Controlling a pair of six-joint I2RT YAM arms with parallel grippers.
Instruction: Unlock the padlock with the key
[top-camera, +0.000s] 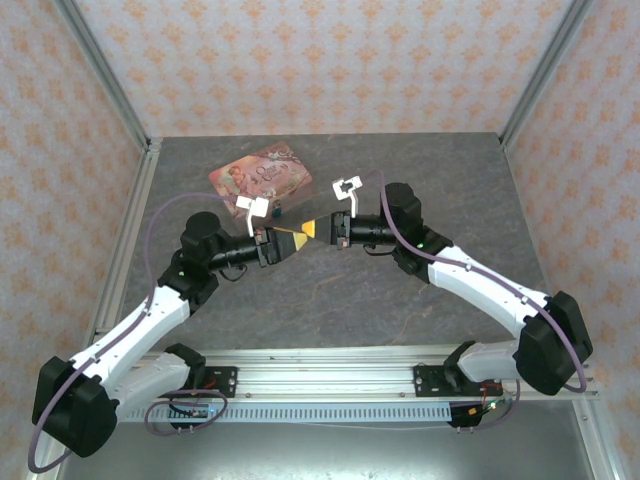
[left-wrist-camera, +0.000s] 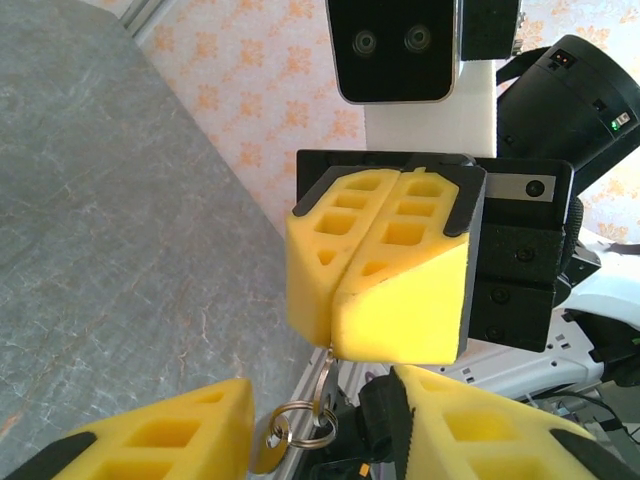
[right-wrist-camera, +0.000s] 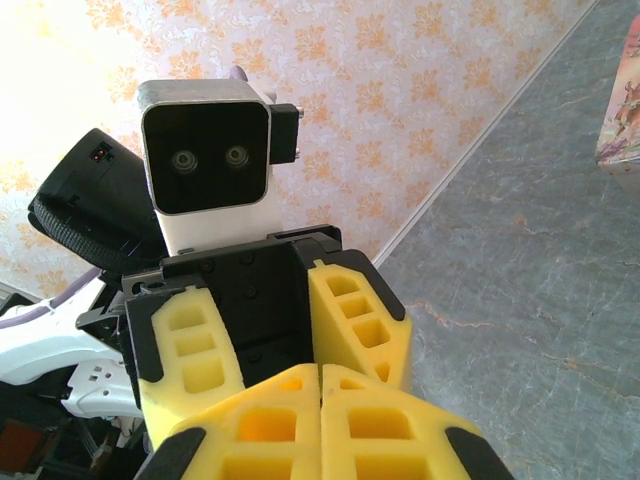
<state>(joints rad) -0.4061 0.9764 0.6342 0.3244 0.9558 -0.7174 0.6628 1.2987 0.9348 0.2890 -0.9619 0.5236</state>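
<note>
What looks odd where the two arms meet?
Small silvery rings dangle loose in mid-air from the shut right tool, between the fingers of the open left tool. Behind them, the pink tin lies skewed to the edges of the table. Nothing looks spilled or broken.

L claw (right-wrist-camera: 270, 340) spread, R claw (left-wrist-camera: 335, 290) pinched

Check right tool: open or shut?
Shut. On the right tool, yellow fingers meet with no gap in both wrist views; a metal ring hangs from their seam.
</note>
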